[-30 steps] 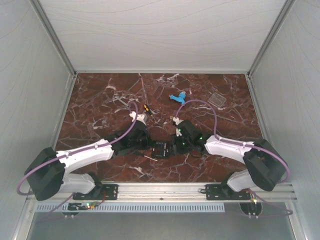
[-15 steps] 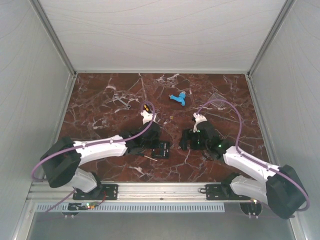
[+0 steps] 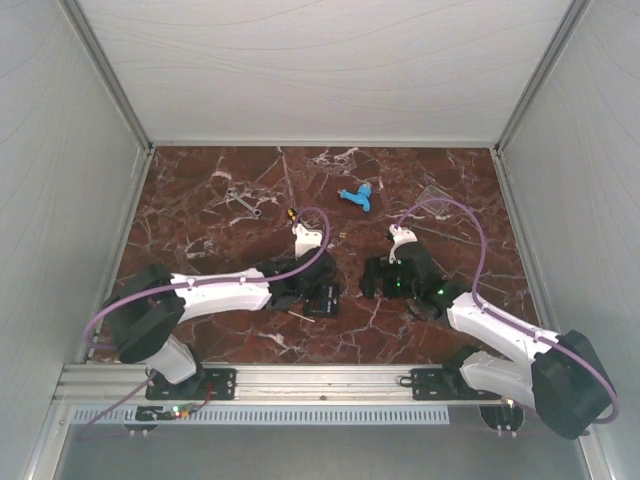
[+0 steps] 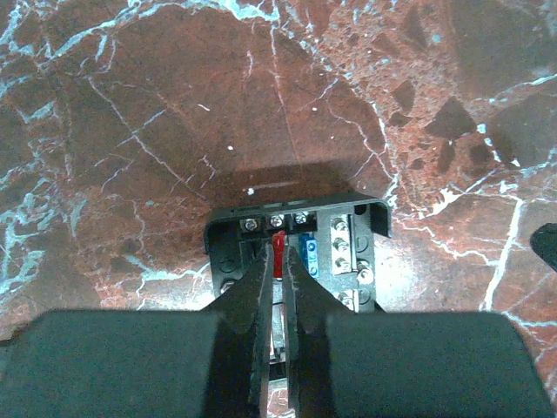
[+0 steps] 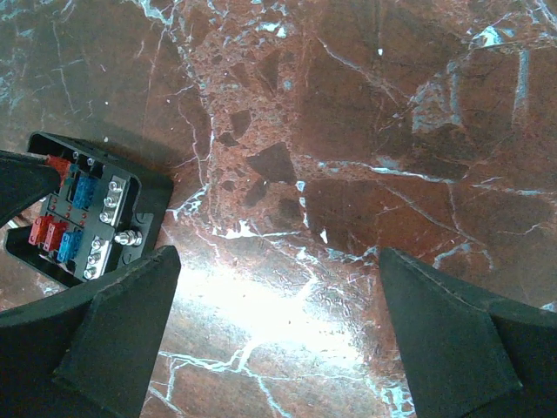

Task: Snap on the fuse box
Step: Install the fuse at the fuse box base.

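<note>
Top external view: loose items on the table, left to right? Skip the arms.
wrench → screwdriver → fuse box → light-blue piece → clear cover

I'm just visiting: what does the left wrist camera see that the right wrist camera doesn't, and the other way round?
Only the left wrist view: the left hand from behind, its two fingers nearly shut, seemingly pinching a red fuse in the small square black plastic fuse box. Only the right wrist view: the right hand, wide open and holding nothing. Both: that box, uncovered, with red and blue fuses, on the red-brown marble tabletop.
</note>
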Available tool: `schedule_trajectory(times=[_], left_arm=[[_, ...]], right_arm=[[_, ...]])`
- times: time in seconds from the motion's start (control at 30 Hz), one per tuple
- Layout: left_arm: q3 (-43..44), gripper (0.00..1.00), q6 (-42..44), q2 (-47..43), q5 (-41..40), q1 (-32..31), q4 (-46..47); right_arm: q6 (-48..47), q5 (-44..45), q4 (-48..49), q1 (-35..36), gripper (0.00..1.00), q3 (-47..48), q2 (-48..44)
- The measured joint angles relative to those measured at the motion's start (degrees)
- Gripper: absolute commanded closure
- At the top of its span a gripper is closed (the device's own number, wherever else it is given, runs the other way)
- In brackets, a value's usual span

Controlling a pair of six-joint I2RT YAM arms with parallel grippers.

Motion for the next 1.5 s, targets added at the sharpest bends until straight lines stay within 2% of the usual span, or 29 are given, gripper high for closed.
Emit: schedule_trajectory(times=[0.7, 1.5], left_arm=[[1.49, 1.00, -2.27, 1.11, -4.85, -3.02, -4.33], [1.49, 1.00, -3.13, 1.31, -5.31, -3.28, -3.91]], right_arm=[[-0.04, 0.02, 0.02, 0.00, 0.02, 0.00, 1.03], [-0.31, -0.07, 0.02, 0.00, 0.02, 0.00, 1.97]])
